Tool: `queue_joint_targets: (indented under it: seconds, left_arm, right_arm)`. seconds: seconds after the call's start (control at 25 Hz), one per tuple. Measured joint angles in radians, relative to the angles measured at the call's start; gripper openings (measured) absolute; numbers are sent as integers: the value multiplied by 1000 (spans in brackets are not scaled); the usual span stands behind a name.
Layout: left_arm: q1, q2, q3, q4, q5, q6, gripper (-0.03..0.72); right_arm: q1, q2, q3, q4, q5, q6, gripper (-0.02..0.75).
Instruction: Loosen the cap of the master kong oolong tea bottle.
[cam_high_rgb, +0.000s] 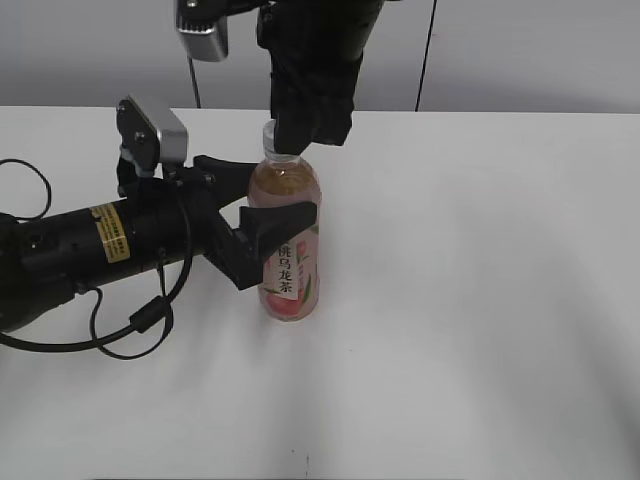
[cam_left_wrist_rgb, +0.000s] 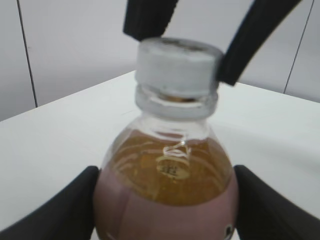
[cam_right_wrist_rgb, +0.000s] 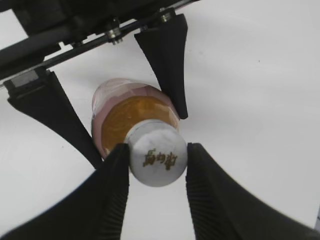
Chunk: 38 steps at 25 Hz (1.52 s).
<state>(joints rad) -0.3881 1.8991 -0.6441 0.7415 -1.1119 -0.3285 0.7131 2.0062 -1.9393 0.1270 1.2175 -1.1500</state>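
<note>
white cap (cam_right_wrist_rgb: 157, 159) between right pincer (cam_right_wrist_rgb: 156, 172) fingers, bottle (cam_high_rgb: 287, 240) upright

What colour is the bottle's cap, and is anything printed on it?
The cap is white with small dark print on top, clearest in the right wrist view.

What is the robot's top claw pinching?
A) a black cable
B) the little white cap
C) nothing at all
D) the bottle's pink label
B: the right gripper comes from above with a finger on each side of the cap of the bottle.
</note>
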Motion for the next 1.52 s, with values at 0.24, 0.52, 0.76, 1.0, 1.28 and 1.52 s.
queue_joint_targets:
  seconds: [0.24,0.52,0.76,1.0,1.28,1.52]
  left_arm:
    - [1,0,0,2,0,0,475]
    - [1,0,0,2,0,-1,475]
    - [1,0,0,1,0,-1,475]
    - [1,0,0,1,0,-1,475]
    - [1,0,0,1,0,-1,475]
    - [1,0,0,1,0,-1,475]
  right_arm:
    - [-3,0,0,21,-3,-275,271]
    - [-3,0,0,57,-5,-545,251]
    - [1,0,0,112,-3,-661,248]
    - [1,-1,0,113,-2,-616,248]
    - [1,-40,-35,69,1,-213,249]
    - [1,-44,-89,-15,-1,295,408]
